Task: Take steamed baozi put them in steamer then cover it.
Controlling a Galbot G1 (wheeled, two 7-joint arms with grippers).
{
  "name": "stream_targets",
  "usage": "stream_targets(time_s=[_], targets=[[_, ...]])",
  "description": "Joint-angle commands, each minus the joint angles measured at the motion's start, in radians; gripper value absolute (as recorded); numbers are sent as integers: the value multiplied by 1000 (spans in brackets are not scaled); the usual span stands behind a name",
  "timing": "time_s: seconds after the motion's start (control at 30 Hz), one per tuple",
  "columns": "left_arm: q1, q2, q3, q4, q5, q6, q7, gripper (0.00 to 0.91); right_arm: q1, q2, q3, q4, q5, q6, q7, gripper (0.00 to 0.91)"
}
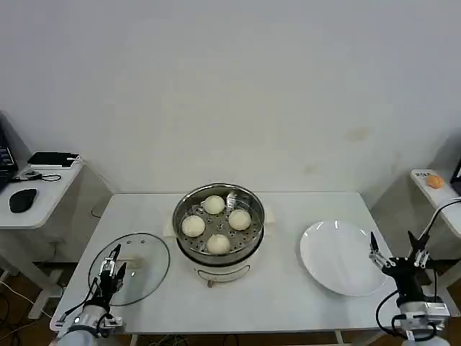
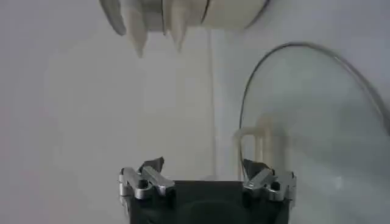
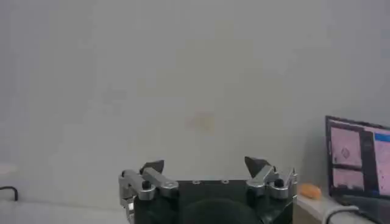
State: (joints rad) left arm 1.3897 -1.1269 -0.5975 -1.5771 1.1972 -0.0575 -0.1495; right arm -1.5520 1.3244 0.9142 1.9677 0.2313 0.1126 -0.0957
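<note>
The steamer (image 1: pixel 218 223), a shiny steel pot on a white base, stands at the table's middle with several pale baozi (image 1: pixel 213 205) on its perforated tray. Its round glass lid (image 1: pixel 137 263) lies flat on the table to the left, and its handle (image 2: pixel 259 143) shows in the left wrist view. My left gripper (image 1: pixel 114 265) hovers open over the lid's near-left part, holding nothing (image 2: pixel 204 167). My right gripper (image 1: pixel 394 249) is open and empty at the white plate's right edge, its fingers (image 3: pixel 206 165) facing the wall.
The bare white plate (image 1: pixel 338 256) lies right of the steamer. A side desk (image 1: pixel 36 194) with a mouse and devices stands at the left. A shelf with an orange object (image 1: pixel 434 182) and a laptop screen (image 3: pixel 359 158) are at the right.
</note>
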Motion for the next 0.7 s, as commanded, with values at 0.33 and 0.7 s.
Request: stream_targets(time_s=[0.33, 0.7], targets=[[-183, -5, 59, 163, 14, 0, -4, 302, -33, 29, 8, -3, -26, 14, -1, 907], [-191, -15, 58, 200, 17, -3, -18, 0, -27, 31, 10, 4, -27, 10, -7, 907]])
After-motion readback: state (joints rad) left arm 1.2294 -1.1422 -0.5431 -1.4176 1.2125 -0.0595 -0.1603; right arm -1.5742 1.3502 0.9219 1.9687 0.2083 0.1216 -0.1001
